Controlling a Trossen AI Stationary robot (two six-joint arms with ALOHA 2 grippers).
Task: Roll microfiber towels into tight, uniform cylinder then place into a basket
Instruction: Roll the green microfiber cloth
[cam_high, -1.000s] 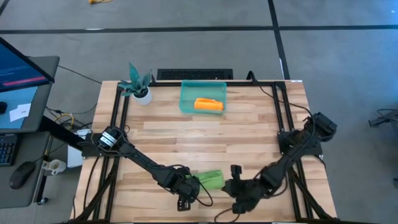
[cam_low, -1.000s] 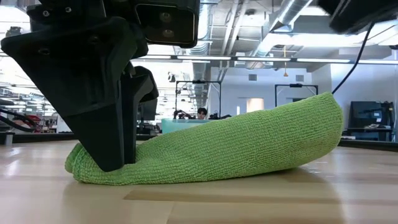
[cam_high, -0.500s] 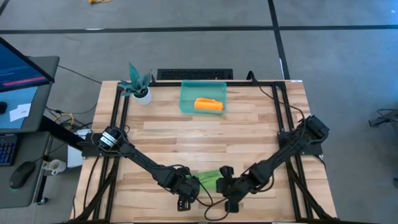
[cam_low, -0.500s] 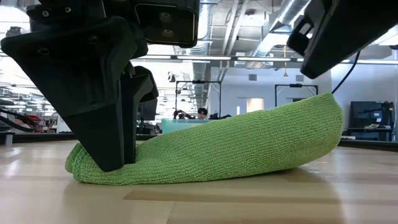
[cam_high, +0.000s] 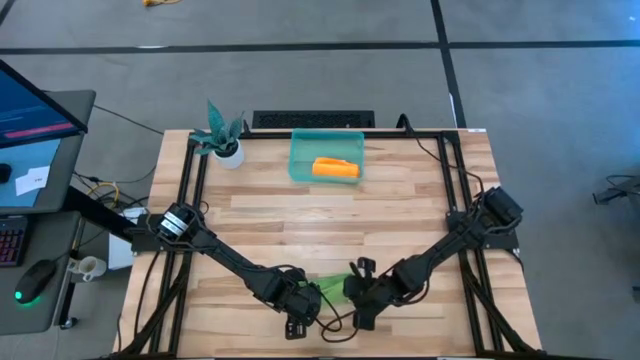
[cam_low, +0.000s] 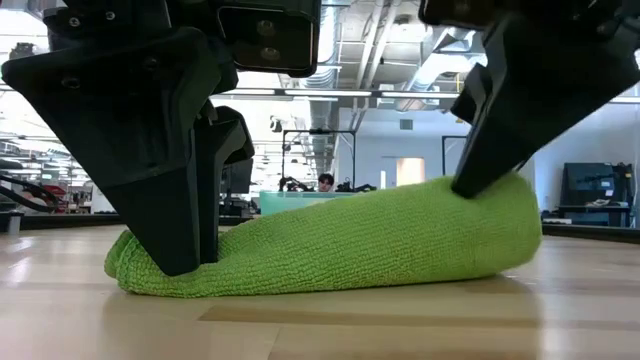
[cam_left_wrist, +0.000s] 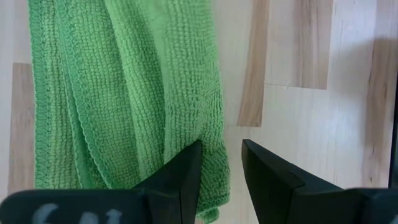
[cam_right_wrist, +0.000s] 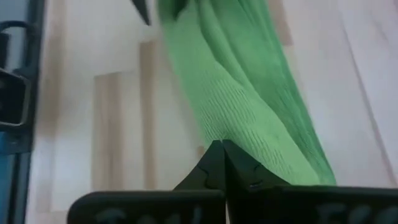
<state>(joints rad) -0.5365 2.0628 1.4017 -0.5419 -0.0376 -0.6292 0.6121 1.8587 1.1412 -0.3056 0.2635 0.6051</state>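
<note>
Since a second ago the right gripper (cam_high: 352, 287) has come down a short way from beside the right end of the rolled lime-green microfiber towel (cam_low: 340, 235), and its fingers have gone from partly apart to closed. In the low view it now presses down on the roll's raised end, which has sunk from a lifted tip to a rounded, flatter shape. The right wrist view shows the two dark fingers (cam_right_wrist: 219, 163) meeting tip to tip at the towel's edge; whether any cloth is pinched between them cannot be told.

The left gripper (cam_left_wrist: 221, 163) has not shifted: its fingers stand partly open, one tip pushed into the hem at the roll's other end, the other tip on bare wood just beside it. The green towel lies between the two grippers, a loose, uneven cylinder with soft folds, a looped terry weave and a stitched border.

Well beyond both grippers, at the far side of the pale wood-plank table (cam_high: 270, 220), sits the shallow translucent teal plastic bin (cam_high: 327, 156), unchanged, with the rolled orange-yellow towel (cam_high: 335, 168) inside it. Just beside the bin stands a small white pot with a teal plant (cam_high: 221, 138).
</note>
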